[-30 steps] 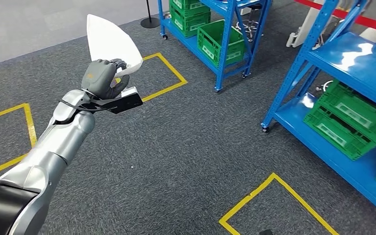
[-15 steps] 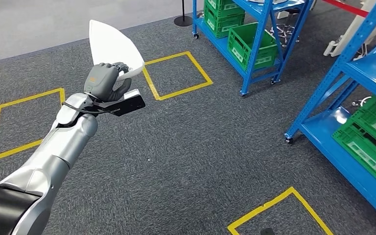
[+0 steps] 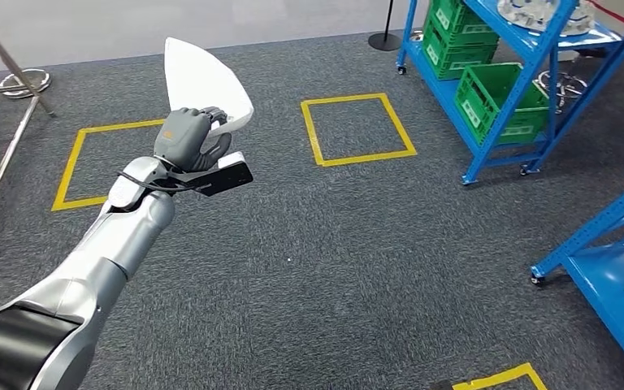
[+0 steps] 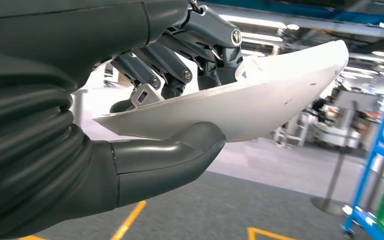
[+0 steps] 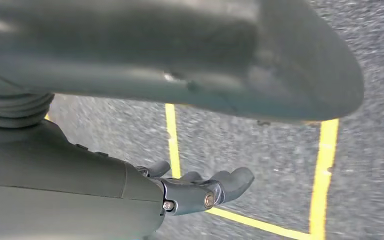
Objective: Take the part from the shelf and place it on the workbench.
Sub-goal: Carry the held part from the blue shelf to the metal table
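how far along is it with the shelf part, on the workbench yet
Done: the white part is off the shelf, gripped in the left robot hand with the thumb under it and the fingers over it. In hand: carrying it above grey carpet with yellow floor squares, the blue shelf off to the right. Left: no workbench top is in view, so the placing is not yet done.

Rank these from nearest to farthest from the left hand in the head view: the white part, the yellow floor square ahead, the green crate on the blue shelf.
1. White part, held in the left hand.
2. Yellow floor square, to its right.
3. Green crate, far right, low on the blue shelf.
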You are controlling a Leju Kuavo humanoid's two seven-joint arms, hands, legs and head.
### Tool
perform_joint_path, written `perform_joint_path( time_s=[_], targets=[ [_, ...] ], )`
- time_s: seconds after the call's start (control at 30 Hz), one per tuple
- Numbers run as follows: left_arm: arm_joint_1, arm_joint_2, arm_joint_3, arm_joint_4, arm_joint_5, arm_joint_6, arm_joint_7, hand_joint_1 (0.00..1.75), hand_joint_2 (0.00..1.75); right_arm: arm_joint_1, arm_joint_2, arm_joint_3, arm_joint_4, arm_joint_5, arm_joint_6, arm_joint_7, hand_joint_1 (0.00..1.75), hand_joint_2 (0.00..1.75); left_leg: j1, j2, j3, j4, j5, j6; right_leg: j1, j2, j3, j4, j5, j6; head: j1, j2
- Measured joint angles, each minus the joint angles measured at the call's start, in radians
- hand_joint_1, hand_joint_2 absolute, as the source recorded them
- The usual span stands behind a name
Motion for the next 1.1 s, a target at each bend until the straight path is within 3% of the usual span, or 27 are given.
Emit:
perform_joint_path(
  time_s=[0.07, 0.13, 0.17, 0.2, 0.27, 0.3, 0.37, 0.4, 0.43, 0.5, 0.57, 0.63, 0.67, 0.73, 0.8, 0.87, 0.9, 0.97, 1.0, 1.07, 1.1],
  targets=[
    [-0.002, 0.000, 0.000, 0.000, 0.004, 0.001, -0.001, 1.75, 1.75, -0.002, 0.000, 0.000, 0.000, 0.000, 0.001, 0.002, 0.00, 0.00, 0.002, -0.024, -0.010, 0.004, 0.002, -0.015, -0.001, 0.024, 0.026, -0.061, 0.015, -0.003, 0.001, 0.000],
    [-0.002, 0.005, 0.000, 0.000, 0.009, -0.005, -0.003, 1.75, 1.75, -0.004, 0.000, 0.000, 0.000, -0.003, 0.001, 0.005, 0.00, 0.00, 0.005, -0.044, -0.018, -0.001, 0.010, -0.030, 0.002, 0.006, 0.029, -0.065, 0.018, -0.015, 0.001, 0.000],
    [-0.002, 0.009, 0.000, 0.000, 0.010, -0.010, -0.005, 1.75, 1.75, -0.004, 0.001, 0.000, 0.000, -0.004, 0.001, 0.006, 0.00, 0.00, 0.004, -0.035, -0.022, 0.001, 0.009, -0.035, 0.003, -0.006, 0.031, -0.069, 0.021, -0.023, 0.001, 0.000],
    [-0.004, 0.013, 0.000, 0.001, 0.011, -0.017, -0.006, 1.75, 1.75, -0.004, 0.002, 0.000, 0.000, -0.006, 0.001, 0.006, 0.00, 0.00, 0.003, -0.011, -0.032, 0.018, -0.002, -0.039, 0.003, -0.018, 0.033, -0.073, 0.025, -0.031, -0.003, 0.000],
    [-0.008, 0.016, 0.000, 0.002, 0.011, -0.033, -0.008, 1.75, 1.75, -0.002, 0.002, 0.000, 0.000, -0.007, 0.001, 0.006, 0.00, 0.00, 0.001, 0.059, -0.073, 0.110, -0.055, -0.044, 0.005, -0.042, 0.035, -0.079, 0.029, -0.041, -0.010, 0.000],
    [-0.009, 0.016, 0.000, 0.003, 0.011, -0.040, -0.010, 1.75, 1.75, 0.001, 0.002, 0.000, 0.000, -0.007, 0.001, 0.006, 0.00, 0.00, 0.002, 0.080, -0.102, 0.175, -0.087, -0.047, 0.006, -0.054, 0.035, -0.079, 0.029, -0.044, -0.014, 0.000],
    [-0.007, 0.019, 0.000, 0.007, 0.012, -0.052, -0.014, 1.75, 1.75, 0.003, 0.002, 0.000, 0.000, -0.004, 0.002, 0.008, 0.00, 0.00, 0.004, 0.093, -0.140, 0.266, -0.119, -0.051, 0.008, -0.081, 0.034, -0.079, 0.027, -0.046, -0.014, 0.000],
    [-0.004, 0.022, 0.000, 0.009, 0.012, -0.057, -0.014, 1.75, 1.75, 0.003, 0.003, 0.000, 0.000, -0.002, 0.004, 0.009, 0.00, 0.00, 0.004, 0.096, -0.136, 0.265, -0.111, -0.051, 0.008, -0.094, 0.034, -0.079, 0.026, -0.046, -0.014, 0.000],
    [-0.003, 0.026, 0.000, 0.010, 0.012, -0.062, -0.015, 1.75, 1.75, 0.002, 0.003, 0.000, 0.000, 0.001, 0.005, 0.010, 0.00, 0.00, 0.004, 0.104, -0.111, 0.225, -0.087, -0.051, 0.008, -0.107, 0.035, -0.079, 0.025, -0.046, -0.015, 0.000],
    [-0.005, 0.031, 0.000, 0.011, 0.014, -0.070, -0.018, 1.75, 1.75, 0.002, 0.005, 0.001, 0.000, 0.004, 0.008, 0.013, 0.00, 0.00, -0.003, 0.152, -0.033, 0.089, -0.037, -0.043, 0.012, -0.132, 0.039, -0.077, 0.020, -0.040, -0.016, 0.000],
    [-0.010, 0.032, 0.000, 0.010, 0.015, -0.072, -0.022, 1.75, 1.75, 0.002, 0.006, 0.001, 0.000, 0.005, 0.009, 0.015, 0.00, 0.00, -0.012, 0.184, 0.012, 0.007, -0.019, -0.029, 0.018, -0.156, 0.043, -0.077, 0.015, -0.032, -0.016, 0.000],
    [-0.011, 0.038, 0.000, 0.011, 0.015, -0.073, -0.023, 1.75, 1.75, -0.001, 0.006, 0.001, 0.000, 0.005, 0.010, 0.018, 0.00, 0.00, -0.015, 0.162, 0.014, -0.003, -0.019, -0.015, 0.020, -0.181, 0.050, -0.080, 0.011, -0.022, -0.014, 0.000],
    [-0.011, 0.041, 0.000, 0.011, 0.015, -0.074, -0.023, 1.75, 1.75, -0.004, 0.007, 0.001, 0.000, 0.005, 0.010, 0.019, 0.00, 0.00, -0.012, 0.148, 0.015, -0.007, -0.016, -0.010, 0.018, -0.175, 0.052, -0.077, 0.007, -0.016, -0.013, 0.000],
    [-0.015, 0.042, 0.000, 0.010, 0.015, -0.074, -0.023, 1.75, 1.75, -0.007, 0.008, 0.001, 0.000, 0.005, 0.011, 0.019, 0.00, 0.00, -0.005, 0.122, 0.019, -0.015, -0.011, 0.002, 0.013, -0.120, 0.036, -0.035, -0.022, -0.006, -0.010, 0.000],
    [-0.017, 0.036, 0.000, 0.011, 0.015, -0.074, -0.023, 1.75, 1.75, -0.005, 0.008, 0.001, 0.000, 0.006, 0.011, 0.020, 0.00, 0.00, -0.001, 0.095, 0.020, -0.016, -0.009, 0.010, 0.009, -0.059, -0.023, 0.085, -0.080, 0.000, -0.004, 0.000],
    [-0.011, 0.032, 0.000, 0.011, 0.015, -0.074, -0.023, 1.75, 1.75, -0.002, 0.008, 0.001, 0.000, 0.006, 0.011, 0.021, 0.00, 0.00, -0.001, 0.064, 0.020, -0.014, -0.009, 0.011, 0.008, -0.044, -0.084, 0.194, -0.110, 0.002, 0.000, 0.000],
    [-0.009, 0.032, 0.000, 0.012, 0.015, -0.074, -0.023, 1.75, 1.75, -0.002, 0.008, 0.001, 0.000, 0.006, 0.011, 0.021, 0.00, 0.00, -0.001, 0.049, 0.020, -0.012, -0.010, 0.010, 0.008, -0.042, -0.092, 0.198, -0.097, 0.002, 0.001, 0.000],
    [-0.007, 0.032, 0.000, 0.012, 0.015, -0.075, -0.023, 1.75, 1.75, -0.002, 0.008, 0.001, 0.000, 0.006, 0.010, 0.021, 0.00, 0.00, 0.001, 0.019, 0.019, -0.005, -0.012, 0.006, 0.004, -0.026, -0.053, 0.098, -0.026, 0.002, 0.003, 0.000],
    [-0.007, 0.032, 0.000, 0.011, 0.015, -0.075, -0.023, 1.75, 1.75, -0.002, 0.008, 0.002, 0.000, 0.006, 0.010, 0.021, 0.00, 0.00, 0.002, 0.005, 0.017, -0.001, -0.014, 0.002, -0.001, 0.002, -0.023, 0.030, 0.002, 0.003, 0.004, 0.000],
    [-0.009, 0.032, 0.000, 0.011, 0.015, -0.077, -0.023, 1.75, 1.75, -0.003, 0.008, 0.002, 0.000, 0.007, 0.011, 0.021, 0.00, 0.00, 0.004, -0.022, 0.009, 0.005, -0.014, -0.012, -0.005, 0.043, 0.016, -0.054, 0.027, 0.002, 0.005, 0.000],
    [-0.009, 0.033, 0.000, 0.011, 0.015, -0.081, -0.024, 1.75, 1.75, -0.003, 0.008, 0.002, 0.000, 0.008, 0.012, 0.021, 0.00, 0.00, 0.005, -0.035, 0.004, 0.004, -0.011, -0.021, -0.003, 0.049, 0.020, -0.063, 0.024, -0.001, 0.006, 0.000]
  ],
)
